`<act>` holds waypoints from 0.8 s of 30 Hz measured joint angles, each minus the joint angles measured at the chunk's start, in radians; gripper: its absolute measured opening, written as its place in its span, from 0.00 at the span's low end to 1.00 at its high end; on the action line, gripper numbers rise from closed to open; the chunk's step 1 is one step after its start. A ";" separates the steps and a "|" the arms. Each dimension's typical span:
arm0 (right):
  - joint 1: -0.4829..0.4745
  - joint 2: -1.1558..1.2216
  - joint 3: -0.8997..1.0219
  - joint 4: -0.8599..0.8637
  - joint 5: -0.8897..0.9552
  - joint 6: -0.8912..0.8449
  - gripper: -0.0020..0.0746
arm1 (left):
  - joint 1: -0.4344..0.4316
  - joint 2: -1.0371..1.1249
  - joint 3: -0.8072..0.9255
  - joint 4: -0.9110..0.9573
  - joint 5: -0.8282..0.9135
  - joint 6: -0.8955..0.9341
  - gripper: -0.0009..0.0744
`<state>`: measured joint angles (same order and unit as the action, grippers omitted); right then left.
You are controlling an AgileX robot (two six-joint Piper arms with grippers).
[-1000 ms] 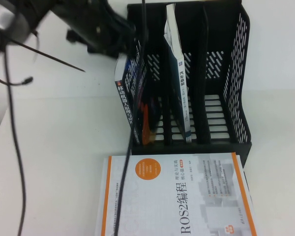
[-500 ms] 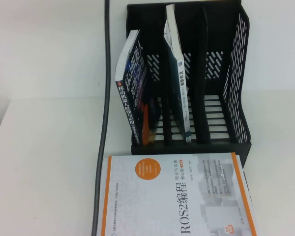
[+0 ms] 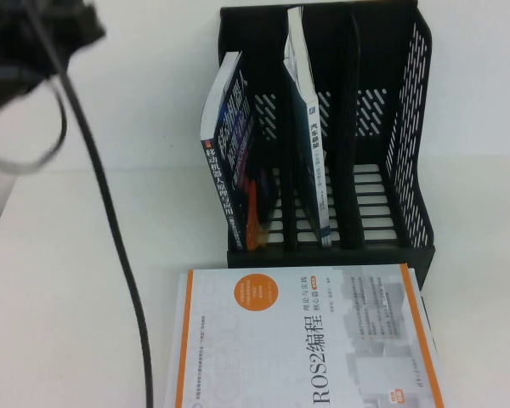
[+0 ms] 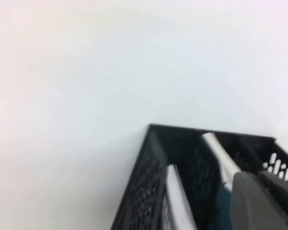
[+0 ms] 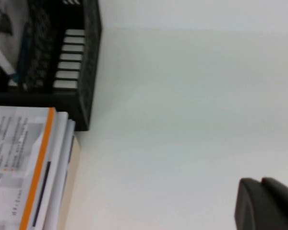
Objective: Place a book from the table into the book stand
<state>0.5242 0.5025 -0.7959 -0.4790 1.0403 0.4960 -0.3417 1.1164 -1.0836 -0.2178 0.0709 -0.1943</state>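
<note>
The dark navy book point(image 3: 229, 161) stands on edge in the left slot of the black book stand point(image 3: 408, 127), leaning left against its side wall. Nothing holds it. My left arm point(image 3: 34, 51) is a dark blur at the far left, well clear of the stand. My left gripper point(image 4: 261, 191) is shut and empty, high up and left of the stand point(image 4: 144, 191); the book's white page edge point(image 4: 180, 206) shows in its view. My right gripper point(image 5: 261, 191) is shut and empty over bare white table point(image 5: 182, 96), right of the stand point(image 5: 89, 72).
A thin white-and-blue book point(image 3: 310, 153) stands in the middle slot; the right slot holds nothing. The white orange-edged ROS2 book point(image 3: 306, 340) lies flat in front of the stand. A black cable point(image 3: 110, 221) hangs across the table's left side.
My left arm has pulled away from the stand toward the far left. The dark book stays leaning in the left slot. The cable has swung left.
</note>
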 joint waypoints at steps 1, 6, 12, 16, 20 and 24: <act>0.000 -0.019 0.041 0.002 -0.040 0.001 0.02 | 0.000 -0.027 0.041 0.000 -0.032 0.002 0.01; 0.000 -0.118 0.235 0.006 -0.202 0.038 0.02 | 0.000 -0.133 0.230 0.000 -0.112 0.006 0.01; 0.000 -0.200 0.412 -0.018 -0.273 0.112 0.02 | 0.000 -0.209 0.329 0.000 -0.135 0.006 0.01; 0.000 -0.216 0.430 -0.069 -0.309 0.133 0.02 | 0.000 -0.225 0.344 0.000 -0.135 0.000 0.01; 0.000 -0.216 0.434 -0.087 -0.314 0.134 0.02 | 0.000 -0.225 0.347 0.000 -0.137 -0.035 0.01; 0.000 -0.216 0.436 -0.088 -0.314 0.134 0.02 | 0.000 -0.225 0.347 0.000 -0.137 -0.047 0.01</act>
<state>0.5242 0.2866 -0.3603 -0.5671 0.7266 0.6305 -0.3417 0.8918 -0.7367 -0.2178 -0.0661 -0.2412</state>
